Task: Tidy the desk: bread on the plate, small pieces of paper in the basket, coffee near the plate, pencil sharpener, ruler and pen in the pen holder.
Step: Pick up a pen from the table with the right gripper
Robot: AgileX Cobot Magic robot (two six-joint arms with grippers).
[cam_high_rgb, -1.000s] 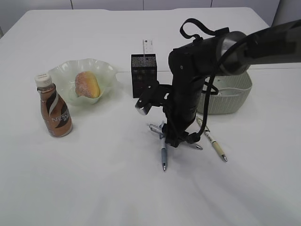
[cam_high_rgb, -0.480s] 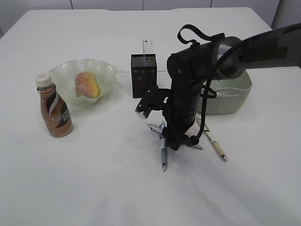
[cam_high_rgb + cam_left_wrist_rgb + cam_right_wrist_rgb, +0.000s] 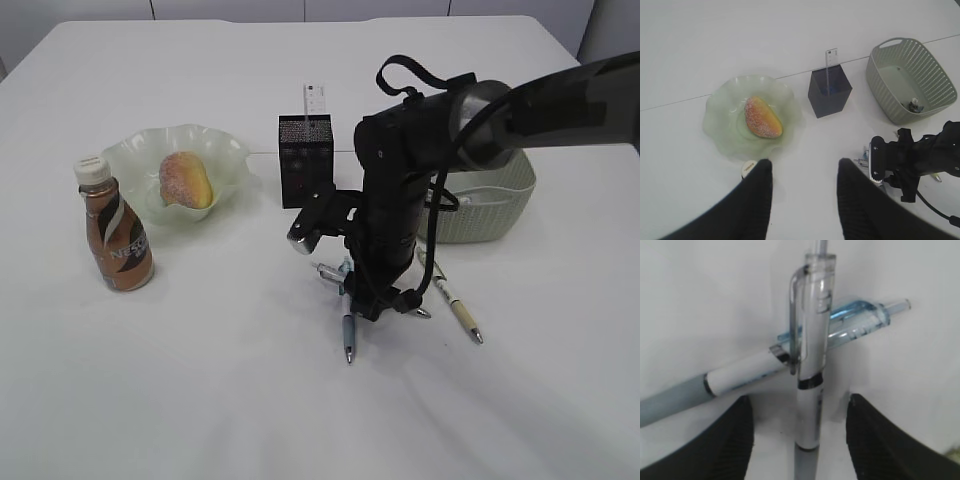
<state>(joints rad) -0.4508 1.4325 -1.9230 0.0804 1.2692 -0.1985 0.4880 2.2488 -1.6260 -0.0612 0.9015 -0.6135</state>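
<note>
The right wrist view shows two clear-barrelled pens lying crossed mid-table, one between the open right gripper fingers but ungripped, while the left wrist view shows the left gripper parted, empty, above the plate.

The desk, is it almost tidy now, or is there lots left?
Partly. The bread sits on the plate, the coffee stands beside it, and the ruler is in the pen holder. The right gripper is open over two crossed pens. A third pen lies by the basket.
</note>
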